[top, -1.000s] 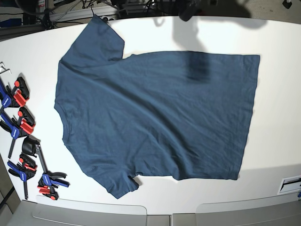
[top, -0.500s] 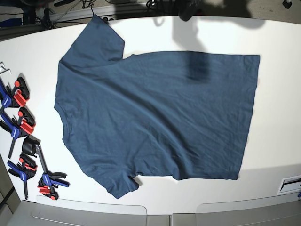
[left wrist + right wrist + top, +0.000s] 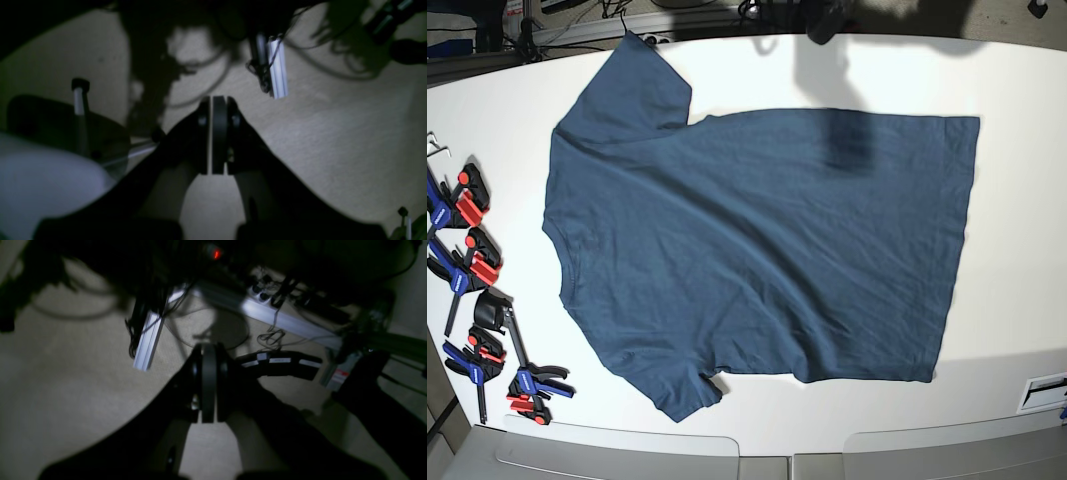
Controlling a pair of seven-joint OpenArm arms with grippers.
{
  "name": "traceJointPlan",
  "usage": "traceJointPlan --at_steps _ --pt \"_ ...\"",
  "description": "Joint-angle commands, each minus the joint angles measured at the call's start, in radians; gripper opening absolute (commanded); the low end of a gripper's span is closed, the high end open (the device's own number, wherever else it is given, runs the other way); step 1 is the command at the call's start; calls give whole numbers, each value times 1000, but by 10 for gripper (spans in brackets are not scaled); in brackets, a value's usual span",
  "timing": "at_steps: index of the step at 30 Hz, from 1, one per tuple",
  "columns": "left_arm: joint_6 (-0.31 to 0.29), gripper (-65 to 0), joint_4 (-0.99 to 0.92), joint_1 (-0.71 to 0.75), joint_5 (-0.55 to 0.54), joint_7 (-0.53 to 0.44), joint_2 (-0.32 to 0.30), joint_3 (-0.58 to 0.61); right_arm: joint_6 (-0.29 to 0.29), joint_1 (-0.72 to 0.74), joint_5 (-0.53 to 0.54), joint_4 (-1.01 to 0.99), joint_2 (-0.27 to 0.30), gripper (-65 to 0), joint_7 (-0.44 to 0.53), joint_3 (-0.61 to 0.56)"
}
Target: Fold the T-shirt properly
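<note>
The white tabletop carries everything in the base view. Spread flat over most of it lies the T-shirt, dark navy, neckline toward that view's left, hem toward its right, both short sleeves out at the upper left and lower left. Laid open like this, with only light wrinkles, it looks set up for a first fold, and none has been made yet. A cluster of red and blue clamps sits along the tabletop's left edge, well apart from the cloth, probably parked out of the working area.

Neither arm shows in the base view. The left pincer is clenched on nothing, with carpeted floor and cables behind it. The right pincer is likewise clenched and empty, above floor and an aluminium rail. Both hang off the tabletop, well away from the T-shirt, moving upward.
</note>
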Motion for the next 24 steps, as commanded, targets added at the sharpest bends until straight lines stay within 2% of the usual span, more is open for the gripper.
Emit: traceJointPlan --at_steps 1,7,10,11,15,18,22,24 --pt "-1 -650 42 25 0 -10 -7 0 -5 -42 2 49 11 -650 21 35" --pt "-74 -650 215 25 0 -10 -7 0 -1 -124 3 265 11 -650 21 229" --pt "-116 -650 289 25 0 -10 -7 -1 26 -124 78 336 11 -650 21 312" --pt "-130 -650 312 25 0 -10 -7 -1 57 -124 116 352 11 -650 23 342" --pt "-198 -650 393 25 -9 -17 -6 -1 256 -124 267 372 10 -650 28 470" --pt "-240 -650 439 25 -73 -44 -6 -1 366 -91 423 367 -13 -650 28 570" --pt "-306 -650 478 12 -168 -43 -4 -1 520 7 637 367 -98 -650 18 707" --pt "-330 -650 480 -18 -201 -43 8 -1 549 86 687 366 -179 -650 -3 760"
